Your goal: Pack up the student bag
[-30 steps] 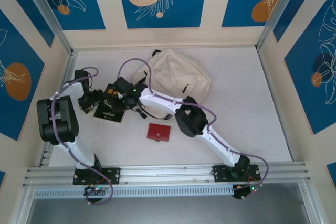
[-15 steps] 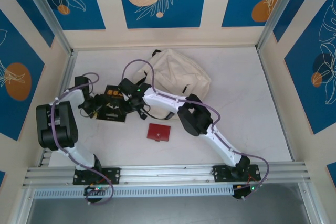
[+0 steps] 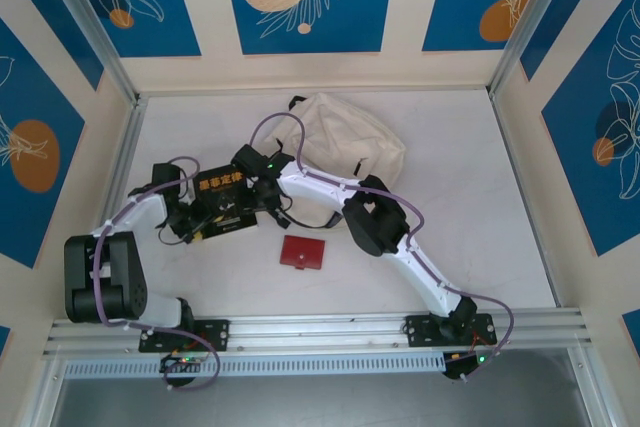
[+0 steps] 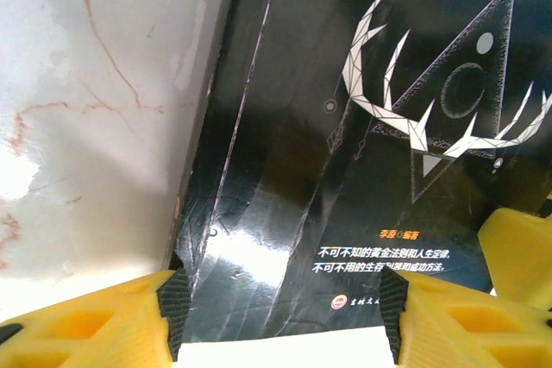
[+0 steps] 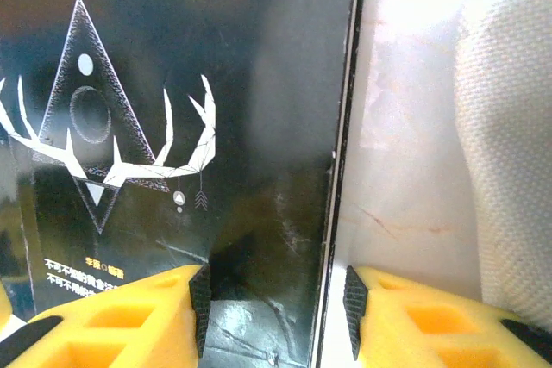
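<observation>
The white marble table point(image 3: 470, 207) carries everything. The student bag point(image 3: 345, 137), cream cloth with black straps, lies slumped at the far middle of the table, a little to the right. In the right wrist view its woven cloth fills the right edge, with a strip of bare table between it and the book.

The right arm point(image 3: 400, 247) reaches from the near right corner across to the left. The left arm point(image 3: 105, 267) bends up from the near left corner. They meet at a black book point(image 3: 222, 197) with a white antler and triangle drawing on its cover. It sits left of the bag, near it.

A small red wallet point(image 3: 303, 252) lies flat on the table, nearer than the book and apart from it.

The left tool point(image 4: 280, 316) stands partly wide. Its yellow fingers point(image 4: 86, 325) are apart at the book's lower edge, and the cover spans the gap and runs on past only one of them. The right tool point(image 5: 276, 308) is also partly wide, over the book's right edge, with one finger over the cover and the other over the table. Whether either tool's pads touch the book cannot be told.
</observation>
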Action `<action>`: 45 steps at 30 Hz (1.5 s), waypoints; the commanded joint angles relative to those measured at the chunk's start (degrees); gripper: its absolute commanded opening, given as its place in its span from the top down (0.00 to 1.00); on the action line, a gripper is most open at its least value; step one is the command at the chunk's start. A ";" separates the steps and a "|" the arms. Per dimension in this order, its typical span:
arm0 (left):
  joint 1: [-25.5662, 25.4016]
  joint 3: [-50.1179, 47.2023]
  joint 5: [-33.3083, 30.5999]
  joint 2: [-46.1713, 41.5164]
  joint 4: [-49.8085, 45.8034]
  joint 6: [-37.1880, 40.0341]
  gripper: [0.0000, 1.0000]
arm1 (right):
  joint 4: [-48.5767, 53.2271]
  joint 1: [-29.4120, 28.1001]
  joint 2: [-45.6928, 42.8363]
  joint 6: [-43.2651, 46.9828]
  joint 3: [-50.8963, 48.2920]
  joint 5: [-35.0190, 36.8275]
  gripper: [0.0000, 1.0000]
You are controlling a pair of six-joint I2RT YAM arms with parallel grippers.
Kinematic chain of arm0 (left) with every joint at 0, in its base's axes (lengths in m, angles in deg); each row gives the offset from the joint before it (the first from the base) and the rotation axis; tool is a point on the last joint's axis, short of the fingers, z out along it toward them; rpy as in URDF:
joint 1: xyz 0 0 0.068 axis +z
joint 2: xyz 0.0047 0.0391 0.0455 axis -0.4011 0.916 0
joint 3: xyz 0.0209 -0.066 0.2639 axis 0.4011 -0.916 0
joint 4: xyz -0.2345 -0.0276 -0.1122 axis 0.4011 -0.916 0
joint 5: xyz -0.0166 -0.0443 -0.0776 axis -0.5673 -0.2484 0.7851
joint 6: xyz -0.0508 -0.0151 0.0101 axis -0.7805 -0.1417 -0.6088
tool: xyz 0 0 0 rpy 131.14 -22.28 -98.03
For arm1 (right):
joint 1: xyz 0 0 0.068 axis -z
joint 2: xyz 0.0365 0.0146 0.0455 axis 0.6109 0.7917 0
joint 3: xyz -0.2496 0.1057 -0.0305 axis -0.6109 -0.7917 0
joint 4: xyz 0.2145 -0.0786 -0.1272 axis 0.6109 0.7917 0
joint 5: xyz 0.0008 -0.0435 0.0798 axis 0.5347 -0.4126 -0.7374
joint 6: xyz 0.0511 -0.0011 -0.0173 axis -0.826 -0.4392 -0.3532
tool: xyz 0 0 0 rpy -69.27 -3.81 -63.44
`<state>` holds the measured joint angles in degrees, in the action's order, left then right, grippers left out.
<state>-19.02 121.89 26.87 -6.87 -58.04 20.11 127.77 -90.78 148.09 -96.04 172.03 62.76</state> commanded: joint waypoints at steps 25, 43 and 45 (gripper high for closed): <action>-1.35 4.14 -9.99 3.83 -4.90 2.98 0.31 | 7.81 0.65 -0.03 -2.68 3.03 -2.01 0.63; -2.26 4.35 -11.27 5.64 -3.36 2.64 0.30 | 7.88 0.57 0.32 -2.64 4.20 -4.28 0.65; -3.15 4.35 -12.33 6.47 -3.26 2.30 0.33 | 7.71 0.32 0.58 -3.19 4.45 -4.75 0.67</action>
<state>-20.79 125.65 15.36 -1.53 -61.21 22.07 133.83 -90.50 148.09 -98.14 174.44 60.10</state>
